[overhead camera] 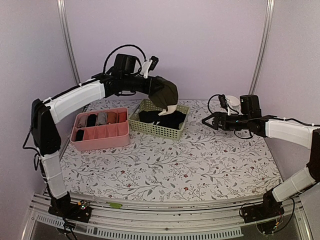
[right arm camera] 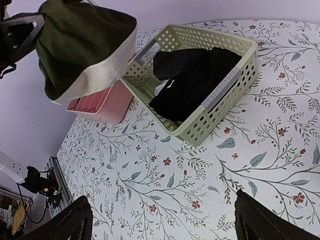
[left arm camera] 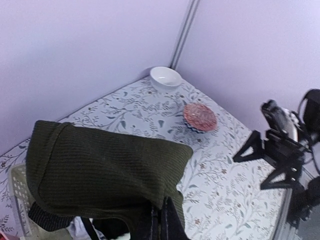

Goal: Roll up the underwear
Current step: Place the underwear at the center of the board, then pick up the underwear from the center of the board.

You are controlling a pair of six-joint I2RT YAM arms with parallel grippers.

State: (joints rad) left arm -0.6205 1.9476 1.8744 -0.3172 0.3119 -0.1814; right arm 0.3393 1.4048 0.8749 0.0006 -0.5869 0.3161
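Top external view: the left arm is raised from its base, bent at the elbow by the left wall and stretched rightward above the pink divided tray (overhead camera: 100,136). Its left gripper (left arm camera: 160,222) is pressed together on the underwear (overhead camera: 166,94), which is hung in the air over the green basket (overhead camera: 165,131) and its heap of black garments (overhead camera: 167,119), cream waistband lowest. The right arm is folded low along the right side, forearm laid leftward above the floral table (overhead camera: 200,160), and the right gripper (overhead camera: 207,121) is spread wide with nothing between its fingers, pointed toward the basket and well apart from it.
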